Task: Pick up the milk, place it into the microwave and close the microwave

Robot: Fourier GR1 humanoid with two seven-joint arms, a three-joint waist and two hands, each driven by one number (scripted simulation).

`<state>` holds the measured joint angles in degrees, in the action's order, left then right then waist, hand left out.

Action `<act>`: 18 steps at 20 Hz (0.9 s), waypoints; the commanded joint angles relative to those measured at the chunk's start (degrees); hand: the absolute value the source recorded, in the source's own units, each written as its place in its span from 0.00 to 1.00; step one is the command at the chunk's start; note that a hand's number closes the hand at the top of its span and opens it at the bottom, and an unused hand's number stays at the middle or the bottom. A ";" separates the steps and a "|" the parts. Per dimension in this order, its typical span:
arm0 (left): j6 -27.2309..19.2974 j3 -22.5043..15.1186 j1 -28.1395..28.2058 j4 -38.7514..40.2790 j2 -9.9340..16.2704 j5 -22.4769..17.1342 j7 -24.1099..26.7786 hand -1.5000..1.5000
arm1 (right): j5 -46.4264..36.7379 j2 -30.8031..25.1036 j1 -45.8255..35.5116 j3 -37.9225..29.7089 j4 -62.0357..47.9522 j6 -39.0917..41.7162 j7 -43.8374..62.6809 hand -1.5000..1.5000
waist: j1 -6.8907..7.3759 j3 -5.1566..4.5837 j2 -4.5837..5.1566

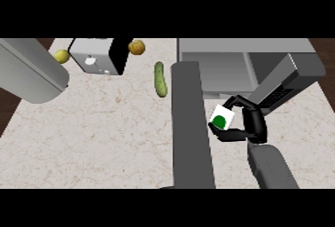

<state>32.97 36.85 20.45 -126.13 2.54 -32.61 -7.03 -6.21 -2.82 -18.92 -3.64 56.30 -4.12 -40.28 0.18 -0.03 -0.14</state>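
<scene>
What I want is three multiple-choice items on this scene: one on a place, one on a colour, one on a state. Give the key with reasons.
1. Where is the milk?
A. inside the microwave
B. in the right robot hand
C. lying at the view's left edge

2. What colour is the round mark on the milk?
A. red
B. green
C. blue

3. How is the microwave door?
A. swung open
B. shut
C. missing

Key:
1 B, black fingers curl round the carton in front of the microwave.
2 B, a green disc shows on the white face.
3 A, the door stands out at the left and the cavity shows.
</scene>
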 commanded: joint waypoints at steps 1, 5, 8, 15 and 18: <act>1.02 0.48 -1.39 2.45 -0.41 1.00 1.16 0.00 | -2.50 0.24 -0.67 1.80 4.79 -3.38 5.21 1.00 | 0.00 0.01 0.07; 1.04 -0.31 -0.18 0.78 -1.64 1.29 0.34 0.00 | -5.72 -0.53 -11.49 -0.04 -3.22 -8.81 9.12 1.00 | 0.68 0.03 0.22; 1.83 1.53 -0.92 3.50 0.01 1.11 1.60 0.00 | -9.58 -1.24 -17.98 0.25 -10.93 -11.96 10.73 1.00 | 1.25 0.03 0.39; 0.33 -1.00 -5.61 4.84 0.47 4.42 0.86 0.00 | -11.44 -3.08 -33.54 -4.43 -29.34 -17.98 10.48 1.00 | 2.34 0.10 1.10; 2.32 0.41 -5.77 7.56 2.29 3.04 2.34 0.00 | -12.03 -3.22 -34.61 -5.98 -35.27 -22.14 6.30 1.00 | 3.47 0.11 1.59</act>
<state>34.49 36.88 16.56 -121.21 3.23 -29.85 -5.58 -17.45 -5.95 -48.50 -7.65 28.42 -21.91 -32.26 2.51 0.08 0.87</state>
